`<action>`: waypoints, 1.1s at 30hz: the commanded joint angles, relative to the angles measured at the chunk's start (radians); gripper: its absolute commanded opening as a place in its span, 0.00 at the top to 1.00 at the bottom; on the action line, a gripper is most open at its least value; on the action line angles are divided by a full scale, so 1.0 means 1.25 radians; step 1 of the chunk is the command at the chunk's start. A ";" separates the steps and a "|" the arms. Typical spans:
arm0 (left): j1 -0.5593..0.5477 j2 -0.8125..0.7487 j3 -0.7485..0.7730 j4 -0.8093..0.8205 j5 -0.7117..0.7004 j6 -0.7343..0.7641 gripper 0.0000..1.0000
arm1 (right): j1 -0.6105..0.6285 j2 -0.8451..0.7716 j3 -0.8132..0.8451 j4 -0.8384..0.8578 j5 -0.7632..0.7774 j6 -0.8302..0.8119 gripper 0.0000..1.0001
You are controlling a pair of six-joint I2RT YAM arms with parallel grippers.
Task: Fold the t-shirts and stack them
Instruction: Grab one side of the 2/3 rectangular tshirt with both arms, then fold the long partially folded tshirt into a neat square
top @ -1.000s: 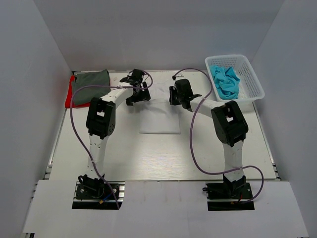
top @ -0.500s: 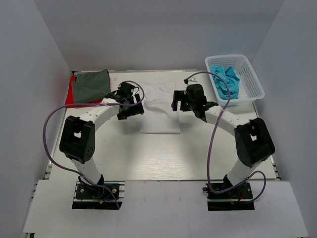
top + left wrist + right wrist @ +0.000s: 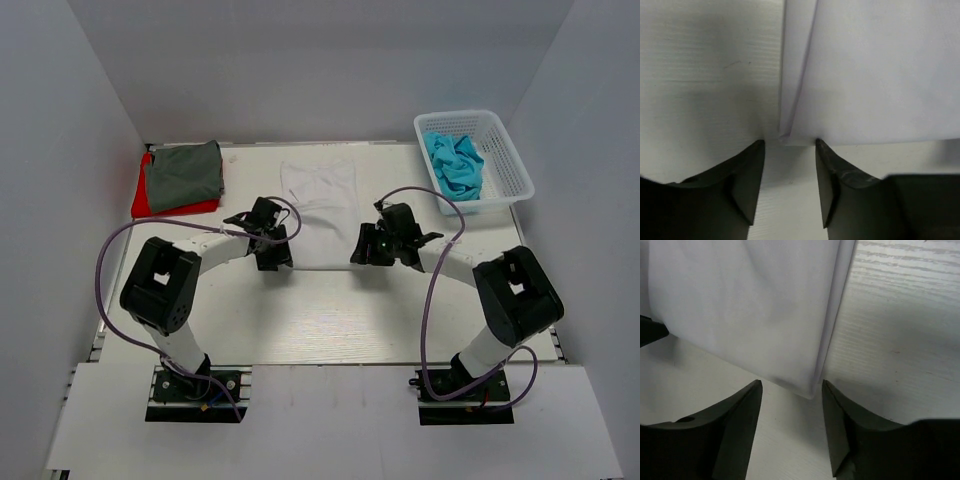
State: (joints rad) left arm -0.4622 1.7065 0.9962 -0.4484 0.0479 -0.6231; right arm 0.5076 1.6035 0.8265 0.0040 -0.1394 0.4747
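A white t-shirt [image 3: 320, 210] lies flat as a long folded strip in the middle of the table. My left gripper [image 3: 272, 258] sits at its near left corner and my right gripper [image 3: 362, 250] at its near right corner. In the left wrist view the white t-shirt [image 3: 880, 75] ends with its corner just at the tips of my left gripper [image 3: 789, 142], whose jaws stand apart. The right wrist view shows the shirt's corner [image 3: 807, 387] between the spread jaws of my right gripper [image 3: 791, 385]. A dark grey t-shirt [image 3: 183, 172] lies folded on a red t-shirt [image 3: 142, 192].
A white mesh basket [image 3: 505, 170] at the back right holds crumpled turquoise t-shirts [image 3: 455, 165]. The grey and red stack sits at the back left corner. White walls close in the table on three sides.
The white shirt's far part has been let go and now lies stretched toward the back. Both grippers have drawn back from its far end to its near corners.
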 commanded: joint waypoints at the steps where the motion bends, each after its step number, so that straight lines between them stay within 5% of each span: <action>1: -0.003 0.031 -0.010 0.029 0.017 -0.011 0.48 | 0.005 0.023 -0.016 0.041 -0.054 0.034 0.45; 3: -0.011 0.039 -0.010 0.038 0.024 -0.011 0.56 | 0.006 0.030 -0.027 0.052 -0.053 0.046 0.57; 5: -0.011 0.046 -0.010 0.038 0.024 -0.011 0.73 | 0.006 0.039 -0.024 0.048 -0.041 0.045 0.59; 10: -0.011 0.046 -0.010 0.038 0.024 -0.011 1.00 | 0.008 0.058 -0.024 0.053 -0.015 0.048 0.74; 13: -0.011 0.039 -0.010 0.038 0.024 -0.011 1.00 | 0.008 0.057 -0.018 0.047 -0.016 0.046 1.00; 24: -0.070 -0.257 -0.156 -0.039 0.076 0.005 1.00 | 0.041 -0.240 -0.039 -0.218 -0.055 -0.052 1.00; 30: -0.085 -0.382 -0.139 -0.051 0.164 0.025 1.00 | 0.041 -0.349 0.021 -0.279 -0.100 -0.089 1.00; 33: -0.086 -0.412 -0.100 -0.072 0.110 0.033 1.00 | 0.039 -0.340 0.065 -0.267 -0.111 -0.087 1.00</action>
State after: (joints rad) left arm -0.5617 1.2354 0.8097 -0.5121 0.1978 -0.6090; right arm 0.5606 1.1759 0.8322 -0.3077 -0.2375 0.3935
